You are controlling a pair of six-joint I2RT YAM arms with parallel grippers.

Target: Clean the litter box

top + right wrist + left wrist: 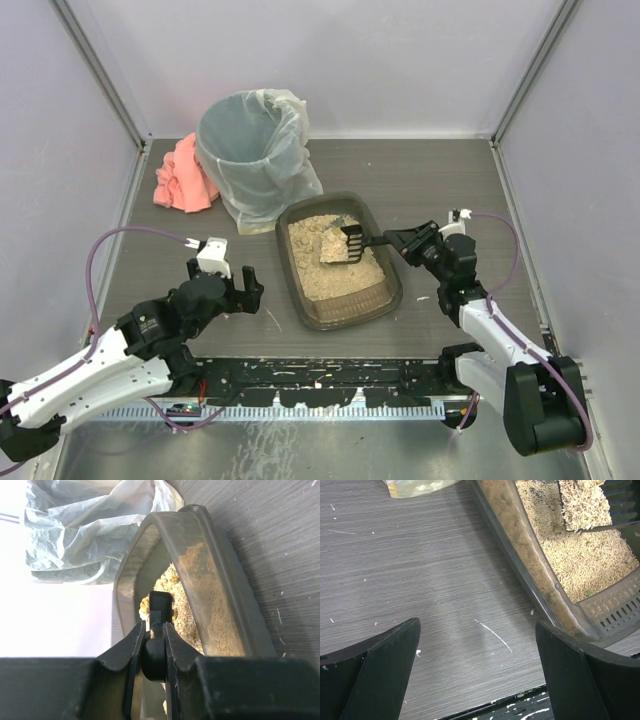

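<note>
The litter box (392, 292), a shallow dark tray of beige litter, lies in the middle of the table; it also shows in the left wrist view (540, 595) and the right wrist view (235, 580). My right gripper (395, 240) is shut on the handle of a black slotted scoop (345, 243), whose head is loaded with litter over the tray. In the right wrist view the gripper (154, 630) clamps the scoop handle (160, 610). My left gripper (245, 288) is open and empty just left of the tray, well above the table (475, 680).
A tall round bin (250, 150) with a whitish plastic liner stands behind the tray's left end. A pink cloth (182, 178) lies left of the bin. White walls enclose the table on three sides.
</note>
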